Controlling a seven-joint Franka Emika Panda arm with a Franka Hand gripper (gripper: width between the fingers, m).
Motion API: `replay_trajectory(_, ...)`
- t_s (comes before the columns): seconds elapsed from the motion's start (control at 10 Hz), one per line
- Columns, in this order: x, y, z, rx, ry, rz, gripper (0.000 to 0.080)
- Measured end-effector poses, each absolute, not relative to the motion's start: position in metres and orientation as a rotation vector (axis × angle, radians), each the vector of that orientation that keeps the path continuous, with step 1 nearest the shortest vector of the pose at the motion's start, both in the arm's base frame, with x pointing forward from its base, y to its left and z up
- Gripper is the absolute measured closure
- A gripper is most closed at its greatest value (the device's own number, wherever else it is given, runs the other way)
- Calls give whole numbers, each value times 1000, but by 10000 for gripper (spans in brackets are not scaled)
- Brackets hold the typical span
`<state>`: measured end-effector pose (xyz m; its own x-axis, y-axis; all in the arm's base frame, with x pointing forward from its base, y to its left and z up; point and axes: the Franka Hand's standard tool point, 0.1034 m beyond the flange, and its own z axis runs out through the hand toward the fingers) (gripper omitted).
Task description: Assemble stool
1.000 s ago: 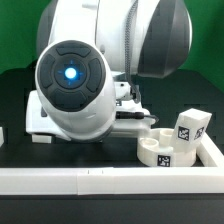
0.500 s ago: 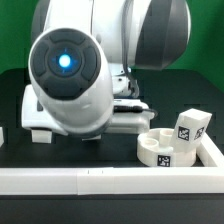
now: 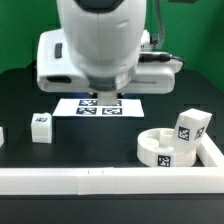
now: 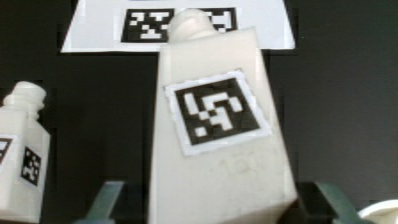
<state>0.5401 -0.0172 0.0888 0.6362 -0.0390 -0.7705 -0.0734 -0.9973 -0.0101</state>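
Observation:
In the wrist view a white blocky leg (image 4: 217,130) with a square tag fills the middle and lies between my fingers (image 4: 111,200). My gripper (image 4: 219,203) is closed on it. A second leg (image 4: 27,140) lies beside it. In the exterior view my hand (image 3: 100,60) hangs over the marker board (image 3: 98,104), and its fingers do not show, only the end of the leg between them. The round seat (image 3: 160,150) lies at the exterior view's right with a leg (image 3: 190,127) leaning on it. Another leg (image 3: 41,126) lies at the left.
A long white border bar (image 3: 100,181) runs along the front and another bar (image 3: 215,150) along the exterior view's right, next to the seat. The marker board also shows in the wrist view (image 4: 178,25), beyond the leg. A small white piece (image 3: 2,135) sits at the left edge.
The arm has swung up and away from the exterior camera and now hangs tilted over the marker board. The board and the left leg have come into sight.

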Motion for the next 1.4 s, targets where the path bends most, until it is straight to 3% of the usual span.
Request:
replay_trajectory(0.2,547,-18,86,-2837,97,1256,476)
replay_trajectory(0.4,574,-18,82,-2977,92,913,476)
replay_trajectory(0.6,578,-6,107,-3044,94,655,476)
replay_trajectory(0.7,594,0,118,-3089,88,435,476)
replay_trajectory(1.1,597,-3,115,-3138,93,-124,476)
replay_trajectory(1.4,590,11,130,-3076,139,-560,476)
